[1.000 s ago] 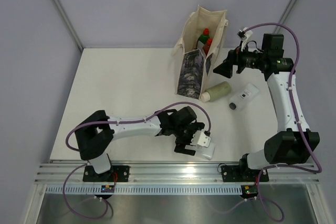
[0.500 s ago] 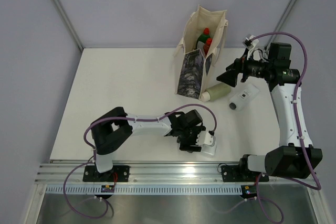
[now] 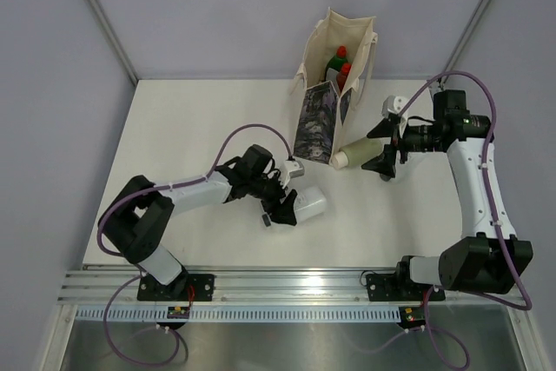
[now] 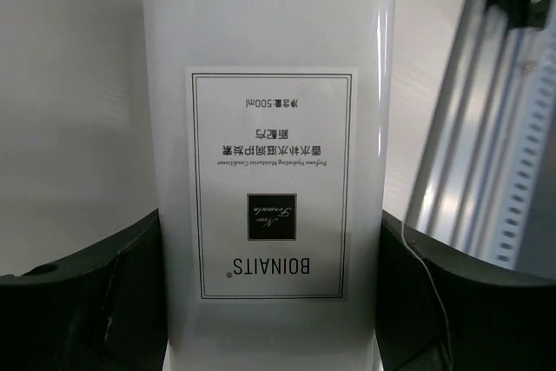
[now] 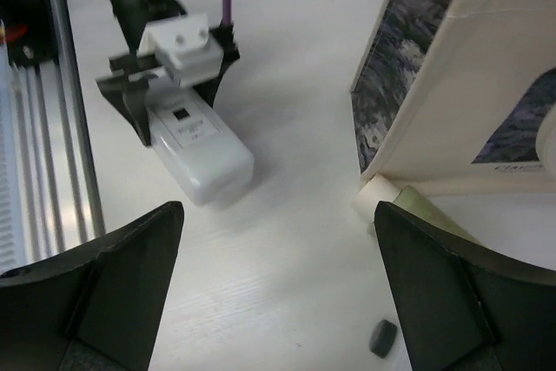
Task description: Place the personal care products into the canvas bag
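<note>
**Top view.** The canvas bag (image 3: 323, 58) stands upright at the far middle of the table (image 3: 200, 128). Its mouth is open, with 2 red-capped bottles (image 3: 341, 65) standing inside. The pale green cylinder (image 3: 358, 154) lies on its side just beside the bag's near right corner. Near the table's middle, the left gripper (image 3: 282, 208) clasps the flat white bottle (image 3: 310, 202) across its width, with a strip of bare table between bottle and bag. The right gripper (image 3: 380, 149) hangs just right of the cylinder, jaws spread wide with nothing between them. Bare table stretches from the bag's left side to the table's left edge. The rail (image 3: 295, 284) runs along the near edge.

**Left wrist view.** The white bottle fills the centre, its label (image 4: 272, 184) upside down. Both dark fingers (image 4: 78, 301) press against its long sides. The rail shows at the right.

**Right wrist view.** The wide-spread fingers (image 5: 95, 293) frame the table from above.
- The bag's printed panel (image 5: 395, 49) and cream side rise at the right, and the cylinder's end pokes out at the bag's bottom corner.
- At the left the white bottle lies with the left gripper straddling its label end, apart from the rail.
- A small dark thing (image 5: 380, 337) lies near the bottom edge of the view; I cannot tell what it is.
</note>
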Available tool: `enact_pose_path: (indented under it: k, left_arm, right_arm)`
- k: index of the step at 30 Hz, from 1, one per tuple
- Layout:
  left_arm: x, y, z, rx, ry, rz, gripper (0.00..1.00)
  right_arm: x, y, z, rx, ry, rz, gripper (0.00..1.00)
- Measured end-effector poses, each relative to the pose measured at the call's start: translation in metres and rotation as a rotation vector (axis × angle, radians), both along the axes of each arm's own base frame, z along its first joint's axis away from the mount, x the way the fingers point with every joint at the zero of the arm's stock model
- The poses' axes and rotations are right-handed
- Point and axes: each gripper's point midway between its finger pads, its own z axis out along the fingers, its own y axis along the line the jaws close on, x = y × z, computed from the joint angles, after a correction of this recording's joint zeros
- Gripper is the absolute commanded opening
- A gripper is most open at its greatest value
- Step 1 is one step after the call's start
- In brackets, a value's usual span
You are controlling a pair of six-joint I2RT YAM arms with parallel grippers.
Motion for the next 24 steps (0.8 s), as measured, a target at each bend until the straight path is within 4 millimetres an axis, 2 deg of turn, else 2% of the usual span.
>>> enact_pose_path:
  k: [2,5,9,11,15,21,23,24]
  left_arm:
    - [0.0,0.002,0.016,-0.064,0.07,0.025,0.0]
    - [-0.006,-0.002,0.032,-0.141,0.154,0.006,0.0]
    - [-0.018,-0.002,0.048,-0.198,0.264,-0.027,0.0]
    - [-0.021,-0.002,0.057,-0.223,0.309,-0.041,0.0]
    - [-0.017,-0.001,0.076,-0.274,0.368,-0.05,0.0]
    - [-0.012,0.001,0.093,-0.307,0.423,-0.047,0.01]
    - [-0.012,0.001,0.096,-0.311,0.437,-0.053,0.02]
    - [-0.013,0.0,0.097,-0.312,0.444,-0.056,0.05]
  right_arm:
    - [-0.008,0.005,-0.014,-0.048,-0.09,0.113,1.0]
    - [-0.027,0.028,-0.04,-0.09,-0.149,0.292,0.99]
    - [-0.08,0.073,-0.091,-0.195,-0.167,0.554,1.0]
    - [-0.1,0.087,-0.106,-0.252,-0.206,0.637,1.0]
    - [-0.093,0.101,-0.107,-0.34,-0.327,0.68,0.99]
    - [-0.082,0.128,-0.114,-0.451,-0.48,0.704,0.98]
    - [-0.078,0.134,-0.12,-0.48,-0.495,0.698,0.93]
    - [-0.075,0.137,-0.123,-0.493,-0.5,0.692,0.81]
